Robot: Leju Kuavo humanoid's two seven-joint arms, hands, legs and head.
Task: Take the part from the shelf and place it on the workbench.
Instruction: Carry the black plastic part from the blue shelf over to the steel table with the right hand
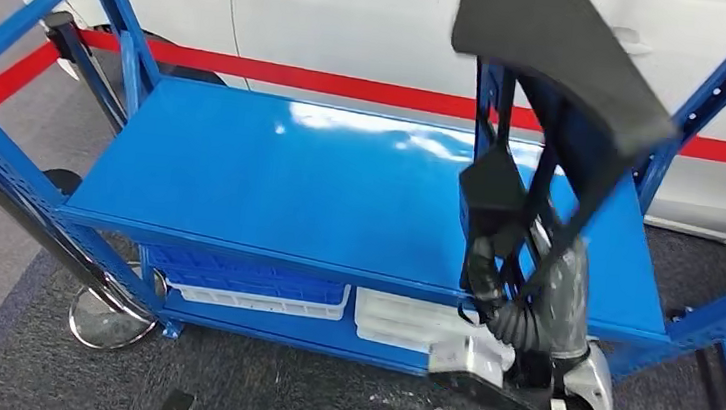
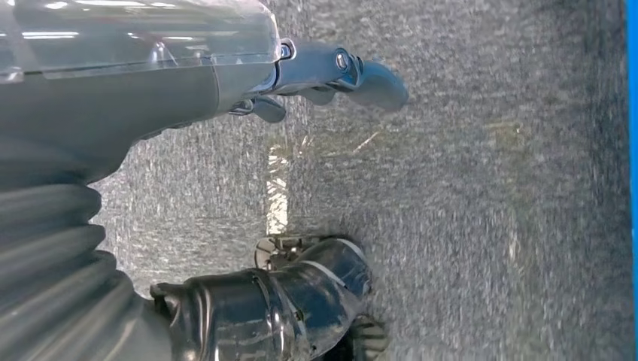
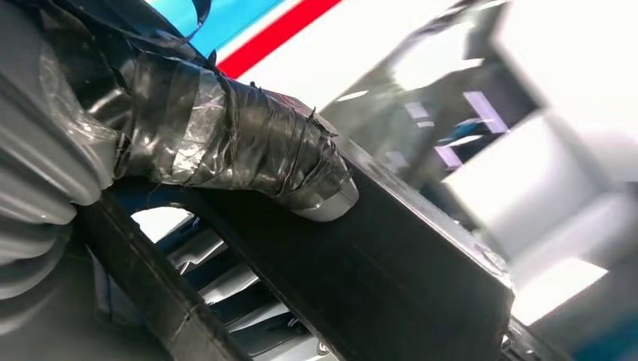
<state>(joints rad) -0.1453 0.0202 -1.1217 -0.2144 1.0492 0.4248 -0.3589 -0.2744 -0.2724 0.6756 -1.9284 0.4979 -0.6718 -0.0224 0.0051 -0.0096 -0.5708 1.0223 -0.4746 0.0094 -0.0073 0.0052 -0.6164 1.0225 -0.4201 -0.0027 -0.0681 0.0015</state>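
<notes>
The right arm rises from the lower right of the head view, its ribbed grey wrist upright over the front right edge of the blue shelf (image 1: 272, 171), and the right hand (image 1: 501, 238) carries the part (image 1: 563, 69), a black, angular piece with a flat wedge-shaped top and open struts beneath, lifted clear above the right end of the top shelf board. In the right wrist view the tape-wrapped thumb (image 3: 248, 147) presses along a black bar of the part, so the fingers are closed around it, though the other fingers are hidden behind it. The left hand (image 2: 331, 75) hangs down over the grey carpet (image 2: 489, 188), its grey fingers loosely extended and apart, holding nothing and touching nothing. The shelf's top board is bare glossy blue; on the level below lie a blue bin (image 1: 247, 276) and white trays (image 1: 398, 321). Behind the shelf stands a white car body (image 1: 357, 19), with a red stripe (image 1: 370, 90) running just behind the shelf's back edge.
</notes>
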